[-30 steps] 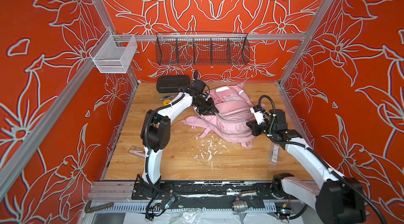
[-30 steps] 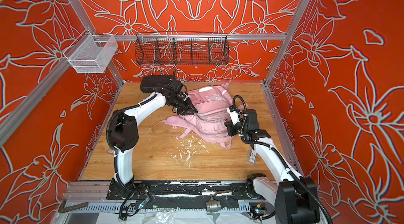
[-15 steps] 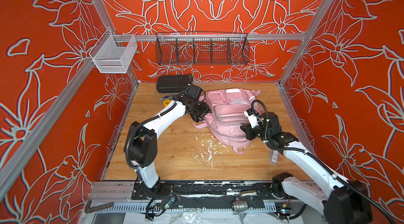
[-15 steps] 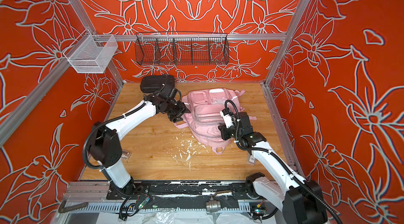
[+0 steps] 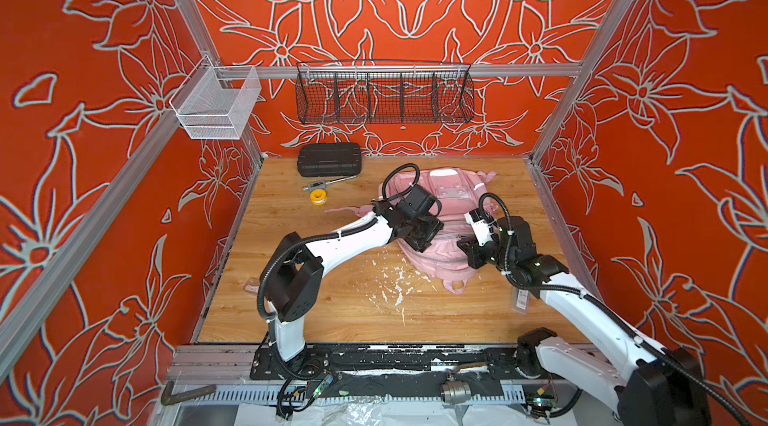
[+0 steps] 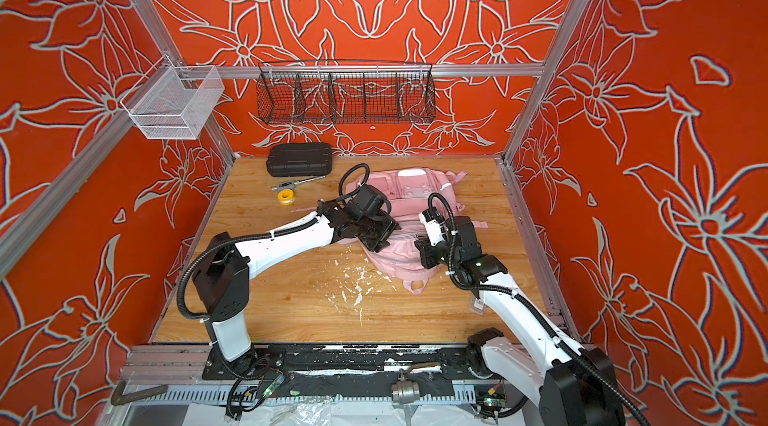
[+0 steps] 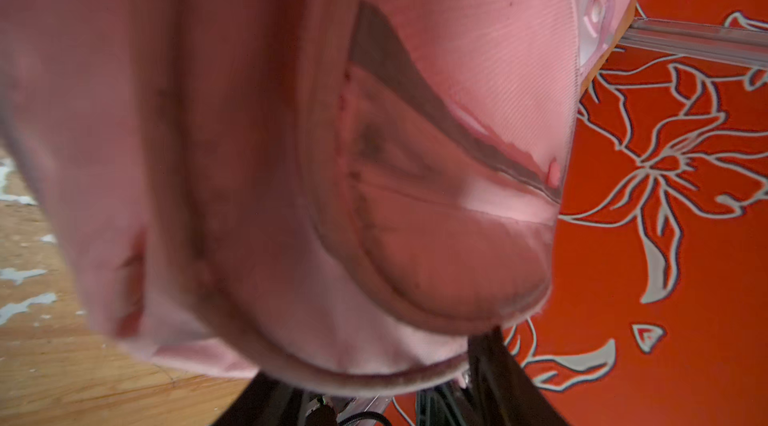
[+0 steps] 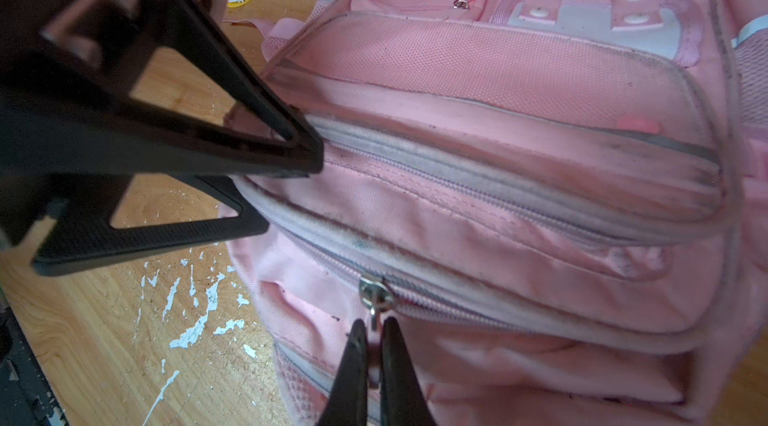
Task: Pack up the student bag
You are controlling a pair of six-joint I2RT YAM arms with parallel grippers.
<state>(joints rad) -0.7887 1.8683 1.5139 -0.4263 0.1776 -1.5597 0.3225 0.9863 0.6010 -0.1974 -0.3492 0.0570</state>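
Observation:
The student bag (image 5: 453,191) (image 6: 411,191), a pale-pink backpack, lies flat on the wooden table, front pockets up, in both top views. My right gripper (image 8: 374,330) (image 5: 463,245) is shut on the metal zipper pull (image 8: 375,299) of a white-trimmed front pocket. My left gripper (image 8: 286,191) (image 5: 422,243) stands open at the bag's left side. One of its fingers (image 8: 307,153) touches the zipper trim and the other lies lower beside the bag. Pink fabric (image 7: 249,153) fills the left wrist view and hides most of those fingers.
A black ribbed case (image 5: 329,159) sits at the back left, with a metal tool (image 5: 328,183) and a yellow tape roll (image 5: 318,196) in front of it. White flecks (image 5: 395,282) mark the wood. A card (image 5: 521,299) lies under my right arm. Wire baskets (image 5: 384,93) hang on the back wall.
The bag went from rumpled to lying flat. My left gripper slid from the bag's far-left edge down to its near-left side and its fingers spread. My right gripper stayed shut.

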